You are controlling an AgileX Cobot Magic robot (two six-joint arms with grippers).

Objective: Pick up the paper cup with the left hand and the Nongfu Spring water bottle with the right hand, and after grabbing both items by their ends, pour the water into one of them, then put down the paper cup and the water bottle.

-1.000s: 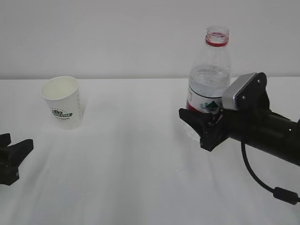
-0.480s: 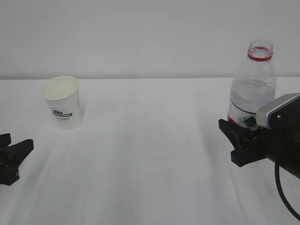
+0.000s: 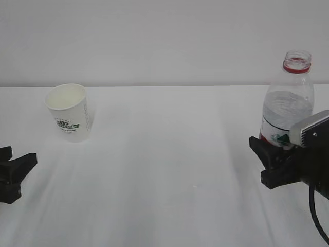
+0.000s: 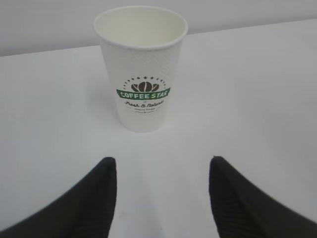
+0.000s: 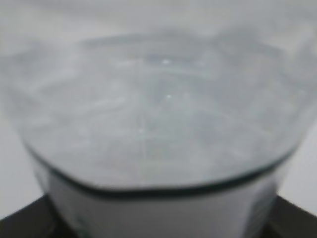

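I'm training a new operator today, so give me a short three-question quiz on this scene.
1. True or false: the paper cup stands upright, clear of the left gripper.
2. What does the right gripper hold? A) the Nongfu Spring water bottle B) the cup C) nothing
3. Is a cap on the bottle's mouth?

Key: 1 true; 2 A; 3 no, the mouth is open.

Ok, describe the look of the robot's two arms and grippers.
Both are matte black. The left gripper shows two blunt, wedge-shaped black fingers with a fine ribbed texture. The right gripper has chunky black fingers, a grey rectangular plate with small screws on top, and a black cable hanging beneath.
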